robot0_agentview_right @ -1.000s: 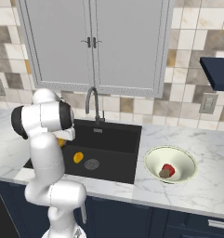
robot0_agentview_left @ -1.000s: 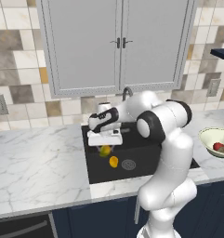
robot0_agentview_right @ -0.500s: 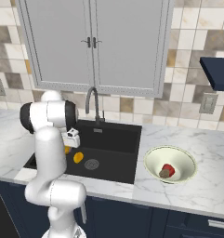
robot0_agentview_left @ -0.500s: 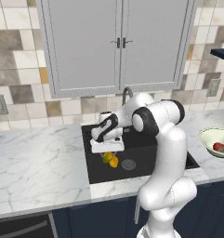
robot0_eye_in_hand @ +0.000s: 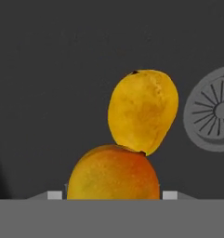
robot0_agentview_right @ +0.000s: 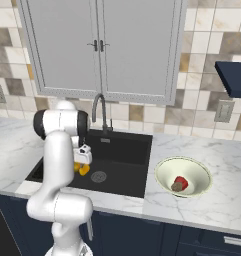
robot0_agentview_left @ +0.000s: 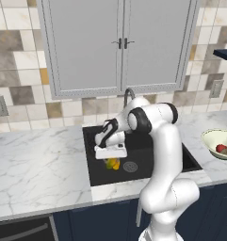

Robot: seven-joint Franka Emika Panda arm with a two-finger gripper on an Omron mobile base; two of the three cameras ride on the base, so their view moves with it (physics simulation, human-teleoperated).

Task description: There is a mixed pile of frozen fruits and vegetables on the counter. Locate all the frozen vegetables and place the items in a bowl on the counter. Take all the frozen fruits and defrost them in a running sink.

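At the bottom centre of the hand view, the gripper [robot0_eye_in_hand: 112, 197] has an orange-red mango [robot0_eye_in_hand: 113, 174] between its open fingers. A second, yellower mango [robot0_eye_in_hand: 142, 111] is lying just above it on the black sink [robot0_eye_in_hand: 48, 83] floor, with the steel drain [robot0_eye_in_hand: 214, 110] showing at right.

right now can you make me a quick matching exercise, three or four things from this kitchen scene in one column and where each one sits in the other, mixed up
Things:
1. red round vegetable
2. loose mango
3. faucet
4. bowl

Places:
A. at the back rim of the sink
B. on the counter right of the sink
C. inside the bowl
D. on the sink floor beside the drain

Pairs: 1-C, 2-D, 3-A, 4-B
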